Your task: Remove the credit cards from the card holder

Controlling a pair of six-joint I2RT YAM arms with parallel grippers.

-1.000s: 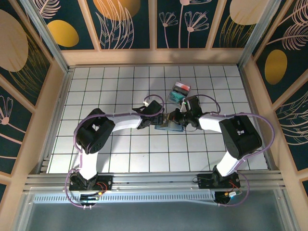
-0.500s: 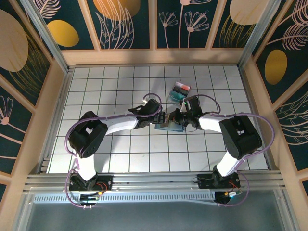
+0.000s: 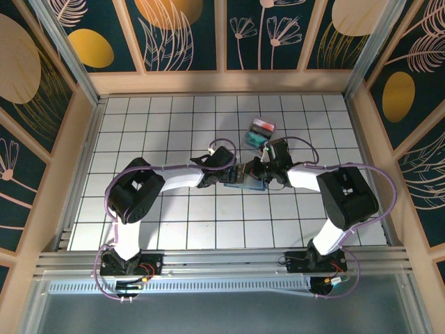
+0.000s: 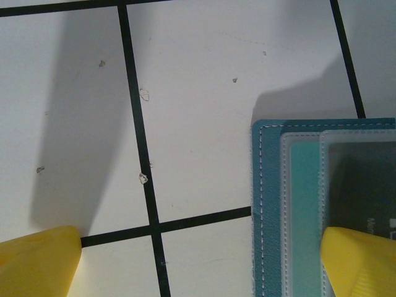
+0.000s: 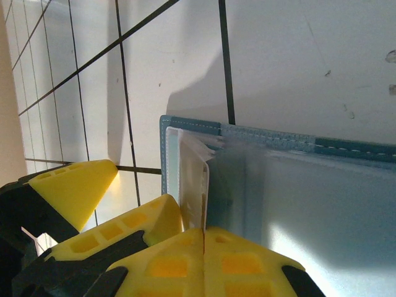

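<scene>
- Table (image 3: 153,139): the holder (image 4: 272,204) lies open mid-table between my two wrists. The tray (image 3: 259,131) is just beyond it.
- Left gripper (image 4: 198,266): released and spread wide, holding nothing. One fingertip (image 4: 362,263) is over the holder's pocket and the other is over bare table.
- Right gripper (image 5: 204,238): clenched on a thin pale sheet (image 5: 204,185) standing up from the holder's edge. I can't tell if it's a card or a pocket flap.
- Cards (image 4: 365,185): a dark one is in the clear pocket, and some look out already, in the tray.
- Step, my guess: I'm pinning the holder with my right and lining up my left for the next pull.
- Next: close my left on a card edge only, then slide it out along the pocket.
- Versus earlier: my left elbow dipped toward the bases and swung back. My right arm, the holder and the tray haven't moved.
</scene>
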